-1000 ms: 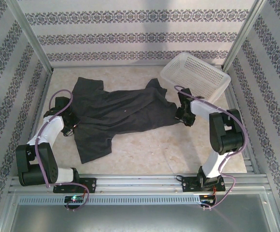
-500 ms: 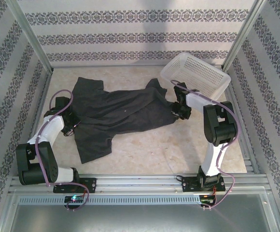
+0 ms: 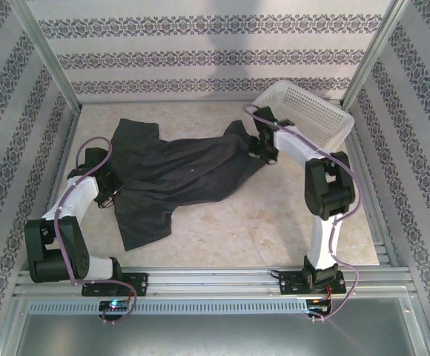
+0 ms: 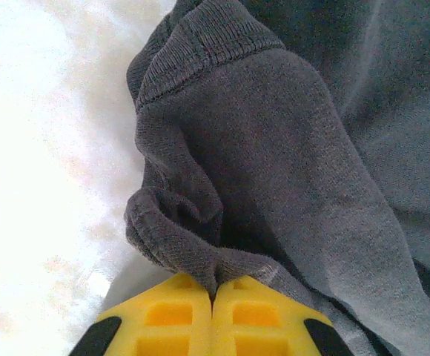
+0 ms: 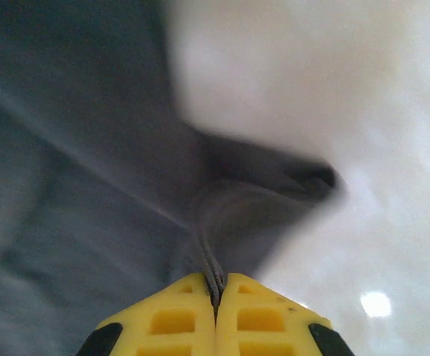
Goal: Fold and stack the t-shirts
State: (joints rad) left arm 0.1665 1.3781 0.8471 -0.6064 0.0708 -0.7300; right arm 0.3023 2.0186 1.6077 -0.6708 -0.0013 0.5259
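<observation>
Top camera: dark charcoal-grey soft cloth t-shirt [image 3: 178, 174] lying crumpled across the middle of the pale marbled desk [image 3: 267, 222], with one sleeve toward the far left and one long part reaching toward the near edge. Left tool [image 3: 110, 194] low at the left border of the shirt, touching the cloth. Right tool [image 3: 264, 150] at the far right corner of the shirt. White plastic mesh basket [image 3: 304, 115] in the far right corner of the desk, just beside the right tool.

Left wrist camera: yellow fingers [image 4: 170, 315] pressed together, pinching a bunched fold of grey cloth between the tips. Stitched hem above the fold, bright desk on the left.

Right wrist camera: yellow fingers [image 5: 174, 319] closed tight on a thin fold at the edge of the shirt. Blurred grey cloth on the left, bright desk on the right.
</observation>
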